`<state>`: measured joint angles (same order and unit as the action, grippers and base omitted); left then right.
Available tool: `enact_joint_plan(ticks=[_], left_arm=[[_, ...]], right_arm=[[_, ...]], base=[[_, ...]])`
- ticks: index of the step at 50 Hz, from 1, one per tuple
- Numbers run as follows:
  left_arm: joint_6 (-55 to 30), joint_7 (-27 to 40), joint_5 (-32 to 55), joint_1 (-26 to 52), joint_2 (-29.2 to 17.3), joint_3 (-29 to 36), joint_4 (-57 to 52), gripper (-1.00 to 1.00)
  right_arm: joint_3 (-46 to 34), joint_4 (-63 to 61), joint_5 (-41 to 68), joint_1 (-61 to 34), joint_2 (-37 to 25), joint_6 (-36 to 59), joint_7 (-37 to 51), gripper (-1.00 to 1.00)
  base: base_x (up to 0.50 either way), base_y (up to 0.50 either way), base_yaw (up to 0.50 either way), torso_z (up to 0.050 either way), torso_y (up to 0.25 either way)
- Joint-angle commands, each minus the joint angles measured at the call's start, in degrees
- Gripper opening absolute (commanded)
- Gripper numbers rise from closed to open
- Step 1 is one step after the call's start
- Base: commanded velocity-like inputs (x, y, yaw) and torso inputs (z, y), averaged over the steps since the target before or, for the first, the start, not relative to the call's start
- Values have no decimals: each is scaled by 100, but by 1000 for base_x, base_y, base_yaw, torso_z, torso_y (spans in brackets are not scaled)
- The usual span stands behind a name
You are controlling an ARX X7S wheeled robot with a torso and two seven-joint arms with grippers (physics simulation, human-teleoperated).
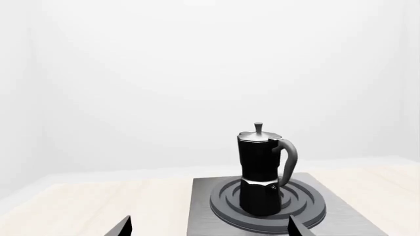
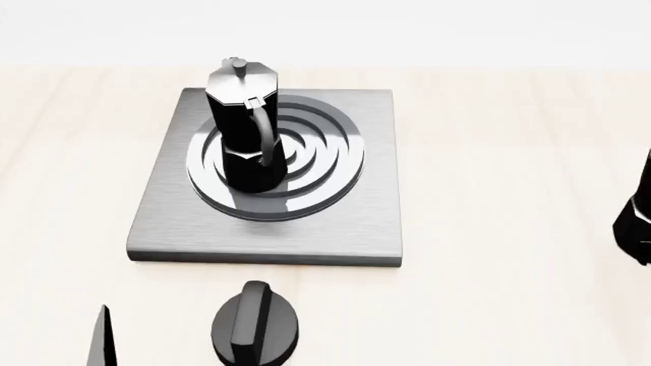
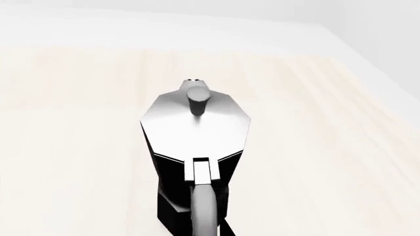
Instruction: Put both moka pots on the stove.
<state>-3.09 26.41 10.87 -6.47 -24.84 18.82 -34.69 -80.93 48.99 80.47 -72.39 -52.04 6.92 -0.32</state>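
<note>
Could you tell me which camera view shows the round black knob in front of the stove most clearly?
The head view shows it best: the round black knob lies on the table just in front of the stove, seen from above and cut only by the bottom edge. Neither wrist view shows it: the left wrist view frames the stove and one pot, the right only a pot.

In the head view, the second moka pot [image 2: 635, 221] is cut by the picture's edge; only a dark sliver shows. The knob [image 2: 256, 326] loses its near rim to the frame. Of the left gripper [image 1: 210, 227], only two fingertip points rise into the left wrist view. The right gripper's fingers are out of sight; the pot's handle [image 3: 204, 209] runs off toward that hand, perhaps held.
</note>
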Motion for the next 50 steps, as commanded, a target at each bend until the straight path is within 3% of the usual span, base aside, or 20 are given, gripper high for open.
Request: enact_joint_plan(ticks=[1, 28, 39, 46, 50], left_arm=[[24, 2, 0, 16, 1, 23, 48, 100], [18, 43, 34, 19, -33, 21, 26, 100], [49, 44, 40, 23, -40, 31, 61, 100], [68, 58, 47, 12, -52, 20, 55, 100], [82, 58, 51, 15, -48, 29, 74, 100]], right_arm=[[2, 14, -116, -14, 6, -55, 3, -100], [335, 316, -625, -367, 502, -1475, 154, -100], [303, -222, -709, -455, 466, -1465, 204, -100], [322, -159, -652, -506, 623, -1443, -352, -100], [395, -711, -535, -566, 425, -1413, -520, -100]], base=[[0, 0, 0, 0, 0], [0, 0, 0, 0, 0], [0, 0, 0, 0, 1], [0, 0, 0, 0, 0], [0, 0, 0, 0, 3]])
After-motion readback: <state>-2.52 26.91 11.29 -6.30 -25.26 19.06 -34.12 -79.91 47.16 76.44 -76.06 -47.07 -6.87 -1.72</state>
